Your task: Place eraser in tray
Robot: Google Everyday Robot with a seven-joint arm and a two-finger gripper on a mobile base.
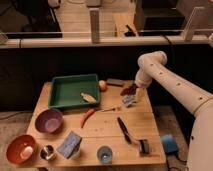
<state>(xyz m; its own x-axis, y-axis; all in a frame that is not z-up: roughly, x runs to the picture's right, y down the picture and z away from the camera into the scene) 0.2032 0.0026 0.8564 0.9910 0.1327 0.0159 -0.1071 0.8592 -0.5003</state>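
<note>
The eraser (115, 82) is a small flat dark grey block lying at the back of the wooden table, just right of an orange fruit (102, 85). Left of the fruit sits the green tray (56, 85), with a yellowish item (88, 97) inside near its right wall. My gripper (129, 91) hangs at the end of the white arm, a little right of and in front of the eraser, not touching it. It is open and holds nothing. Directly under it lies a small blue-white packet (128, 100).
A fork (110, 109) and a red chili (86, 118) lie in front of the tray. A black-handled brush (131, 134), a blue cup (104, 154), a blue-grey block (70, 144), a metal cup (47, 152), a purple bowl (48, 120) and an orange bowl (20, 149) fill the front.
</note>
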